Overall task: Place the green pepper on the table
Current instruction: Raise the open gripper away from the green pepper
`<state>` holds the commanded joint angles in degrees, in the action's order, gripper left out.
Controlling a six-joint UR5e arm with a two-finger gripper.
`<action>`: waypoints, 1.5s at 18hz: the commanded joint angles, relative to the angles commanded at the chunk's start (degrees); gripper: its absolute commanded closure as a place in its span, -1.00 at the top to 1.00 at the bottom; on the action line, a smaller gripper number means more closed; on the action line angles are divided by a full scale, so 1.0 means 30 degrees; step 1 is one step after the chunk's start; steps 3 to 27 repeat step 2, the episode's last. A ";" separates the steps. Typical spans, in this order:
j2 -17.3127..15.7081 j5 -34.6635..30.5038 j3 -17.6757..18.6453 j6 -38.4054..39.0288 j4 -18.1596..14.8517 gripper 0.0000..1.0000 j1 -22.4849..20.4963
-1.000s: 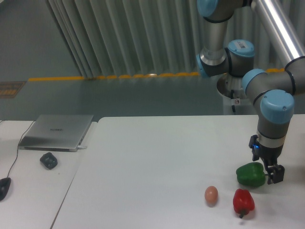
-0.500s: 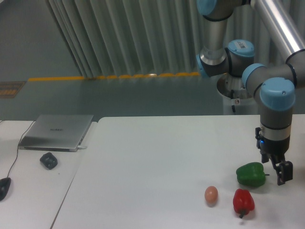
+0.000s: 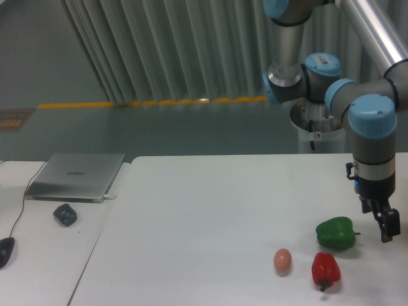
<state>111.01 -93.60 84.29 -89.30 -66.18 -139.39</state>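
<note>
- I see the green pepper (image 3: 336,233) lying on its side on the white bench (image 3: 210,210), near the right edge — same spot as a second ago, so it has not moved since release.
- What has changed is the claw (image 3: 387,226): a second ago it sat right against the pepper's right side, and now it has drawn off to the right and stands clear of it, with a gap between them.
- The claw holds nothing; how far its fingers are spread I cannot tell from this angle.
- The pepper is glossy dark green, lobed and blocky, its short stem pointing right.
- The red pepper (image 3: 326,270) lies just in front of it, and the brown egg (image 3: 282,260) to that one's left.
</note>
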 joint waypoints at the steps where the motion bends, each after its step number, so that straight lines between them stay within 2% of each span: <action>1: 0.0000 0.0000 0.0000 0.0000 0.0000 1.00 0.0000; 27: 0.0000 0.0000 0.0029 0.0000 0.0000 1.00 0.0000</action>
